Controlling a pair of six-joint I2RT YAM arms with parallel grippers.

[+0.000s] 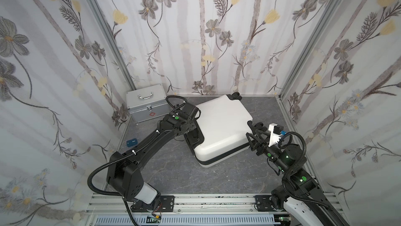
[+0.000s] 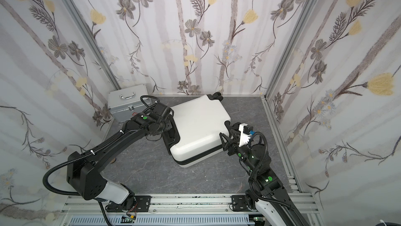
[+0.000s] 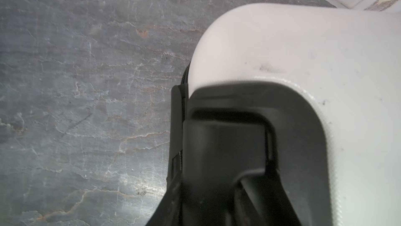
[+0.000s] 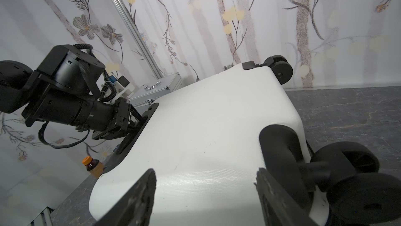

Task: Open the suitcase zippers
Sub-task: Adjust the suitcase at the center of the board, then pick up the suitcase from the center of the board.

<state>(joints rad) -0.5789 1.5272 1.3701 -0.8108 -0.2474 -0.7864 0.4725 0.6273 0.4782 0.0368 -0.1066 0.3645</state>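
While left tool (image 4: 138, 125), grip unclear, noses the suitcase (image 1: 221, 125), right tool (image 4: 206, 176) hovers, jaws apart

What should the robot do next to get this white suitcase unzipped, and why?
Probably close the left tool on a zipper pull by the handle panel, though I cannot make out a pull. The zipper looks shut along the near side of the suitcase, the left tool sits at that panel, and the open right tool is by the wheels, placed to steady it.
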